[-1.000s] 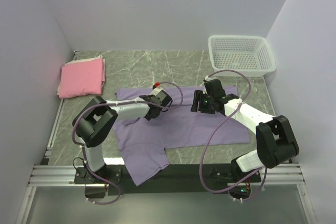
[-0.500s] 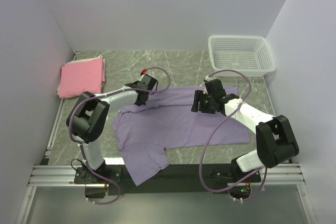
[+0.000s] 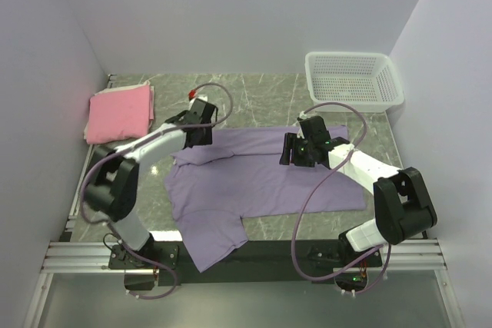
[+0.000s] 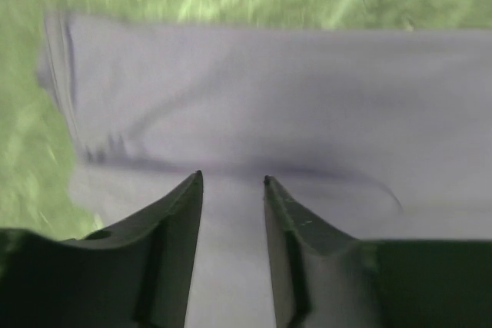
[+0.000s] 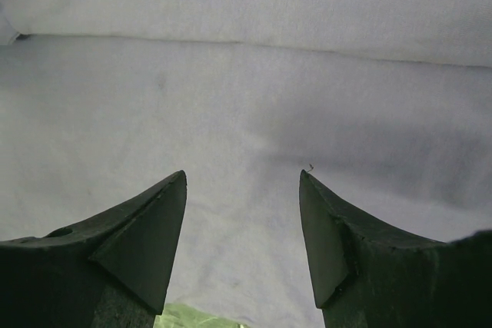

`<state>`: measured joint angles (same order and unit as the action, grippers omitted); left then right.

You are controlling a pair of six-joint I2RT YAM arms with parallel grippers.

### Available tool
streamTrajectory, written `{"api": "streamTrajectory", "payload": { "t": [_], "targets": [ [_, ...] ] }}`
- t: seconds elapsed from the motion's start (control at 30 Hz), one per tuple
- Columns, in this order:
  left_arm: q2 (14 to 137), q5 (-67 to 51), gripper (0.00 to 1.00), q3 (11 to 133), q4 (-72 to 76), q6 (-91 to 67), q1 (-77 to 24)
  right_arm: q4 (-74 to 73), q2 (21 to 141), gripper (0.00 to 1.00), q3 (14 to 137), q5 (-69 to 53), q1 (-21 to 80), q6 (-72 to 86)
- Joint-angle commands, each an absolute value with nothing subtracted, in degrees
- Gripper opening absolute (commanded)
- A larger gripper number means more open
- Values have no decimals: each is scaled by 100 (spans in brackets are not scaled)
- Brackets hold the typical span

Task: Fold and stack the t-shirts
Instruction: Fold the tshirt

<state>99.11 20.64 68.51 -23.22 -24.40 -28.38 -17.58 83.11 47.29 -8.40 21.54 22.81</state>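
Note:
The lavender t-shirt (image 3: 257, 182) lies spread across the middle of the table, one sleeve hanging toward the near edge. The pink t-shirt (image 3: 119, 113) rests folded at the far left. My left gripper (image 3: 201, 139) hovers over the lavender shirt's far-left corner; in the left wrist view its jaws (image 4: 233, 178) stand apart, with only lavender cloth (image 4: 307, 97) below them. My right gripper (image 3: 289, 151) is over the middle of the shirt. It is open (image 5: 243, 174), with only lavender cloth (image 5: 231, 90) beneath it.
A white mesh basket (image 3: 354, 78) stands at the far right corner. Grey walls close in the left, back and right sides. Both arm bases sit on the rail at the near edge. Bare green marble (image 3: 254, 97) shows between the lavender shirt and the back wall.
My left gripper moved toward the far left, dragging the shirt's folded corner with it, then opened and let the cloth go. The right arm stayed put.

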Motion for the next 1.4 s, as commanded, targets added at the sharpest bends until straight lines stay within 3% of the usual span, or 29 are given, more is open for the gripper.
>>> {"api": "streamTrajectory", "payload": {
  "t": [0.0,0.13,0.33,0.37,0.47,0.73,0.97,1.37],
  "targets": [
    [8888,1531,44,6268,-2172,-3831,-2978,-1635,8156,67,4702,-922,2109,2223],
    [8832,1705,44,5985,-2294,-4402,-3445,-1539,8174,66,4641,-984,2118,2259],
    [9412,1915,30,5898,-2347,-5193,-3683,-1442,8183,66,4553,-1099,2109,2329],
    [9465,1942,24,5871,-2321,-5342,-3674,-1441,8183,66,4553,-1107,2109,2329],
    [9632,2065,21,5862,-2241,-5484,-3674,-1450,8156,66,4526,-1090,2109,2312],
    [10081,2390,22,6090,-2302,-5423,-3674,-1441,8121,66,4518,-1055,2101,2276],
    [10204,2610,35,6214,-2329,-5317,-3648,-1459,8156,66,4526,-1081,2101,2268],
    [10353,2751,32,6442,-2364,-5133,-3569,-1441,8200,66,4518,-1099,2101,2268]
  ]
}}
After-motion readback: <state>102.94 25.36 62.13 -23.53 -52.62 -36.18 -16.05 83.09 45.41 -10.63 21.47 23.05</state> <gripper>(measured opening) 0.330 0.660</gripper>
